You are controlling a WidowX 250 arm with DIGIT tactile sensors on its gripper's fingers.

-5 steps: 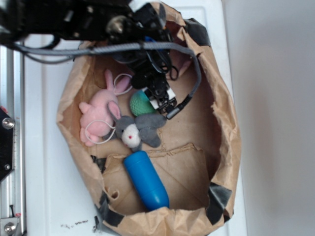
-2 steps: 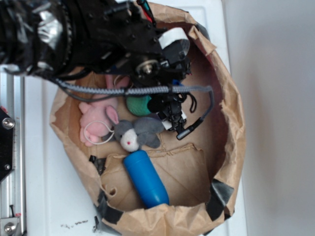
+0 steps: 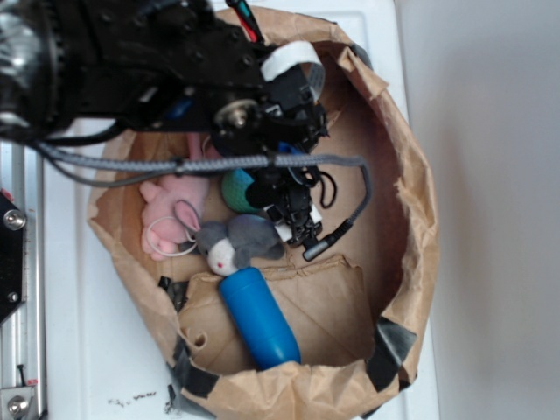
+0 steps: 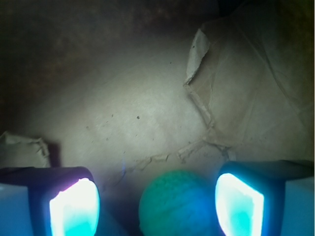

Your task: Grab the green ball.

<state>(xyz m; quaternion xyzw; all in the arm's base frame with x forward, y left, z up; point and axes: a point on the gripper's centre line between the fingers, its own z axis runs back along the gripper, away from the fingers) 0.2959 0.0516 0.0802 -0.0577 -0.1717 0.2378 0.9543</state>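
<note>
The green ball (image 3: 234,189) lies on the floor of a brown paper bag (image 3: 398,219), mostly hidden under my black arm in the exterior view. In the wrist view the green ball (image 4: 174,204) sits low between my two glowing pads (image 4: 74,206), nearer the right one, with a gap only on the left side. My gripper (image 4: 156,206) is open around the ball and is not gripping it. From outside, my gripper (image 3: 284,206) hangs inside the bag just right of the ball.
A pink plush rabbit (image 3: 171,214) and a grey plush (image 3: 234,242) lie left of and below the ball. A blue cylinder (image 3: 260,317) rests near the bag's front. The bag's crumpled walls rise all round; a cable (image 3: 350,214) loops right of the gripper.
My arm has swung down and left over the bag, covering more of the ball and the pink rabbit. The gripper has dropped lower beside the ball. The toys have barely moved.
</note>
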